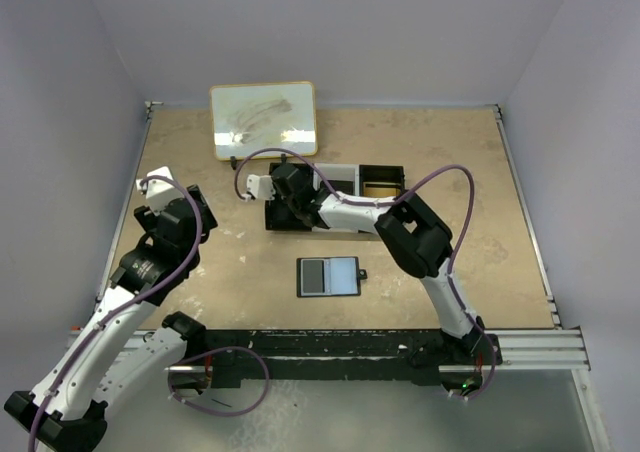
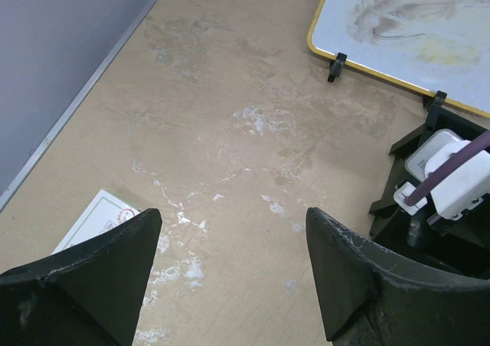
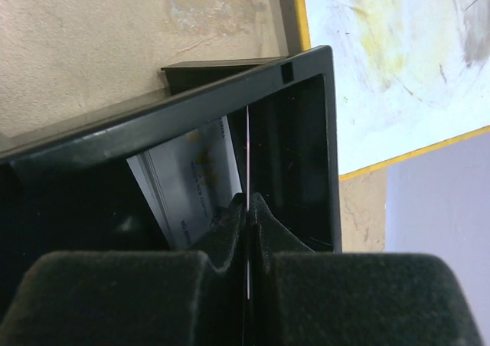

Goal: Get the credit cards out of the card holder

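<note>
- Right end effector (image 3: 247, 202), in its own wrist view, has its two dark fingers pressed together. A thin card (image 3: 247, 155) is pinched between them and shows edge-on as a pale line rising past the tips.
- That view looks down into the end compartment of a black tray (image 3: 230, 101). A pale card (image 3: 191, 181) with small print leans against the compartment's inner wall, just left of the fingers.
- Past the tray's corner lie the tan surface (image 3: 92, 40) and a yellow-framed whiteboard (image 3: 398, 55) smeared with marker.
- Left end effector (image 2: 230, 269), in the left wrist view, is spread wide with nothing between its fingers. It hangs above bare, scuffed surface.
- A printed white sheet (image 2: 99, 216) lies flat near the left finger, partly hidden behind it. The whiteboard and the tray's end sit at the right edge of this view.
- From the top view, the card holder (image 1: 328, 275) lies open and flat near the middle of the surface. Its shiny blue-grey panels face up and its small tab points right.
- It is between the two arms, on the near side of the tray and apart from it. The right arm reaches across to the tray's left compartment, and the left arm is off to the left side.
</note>
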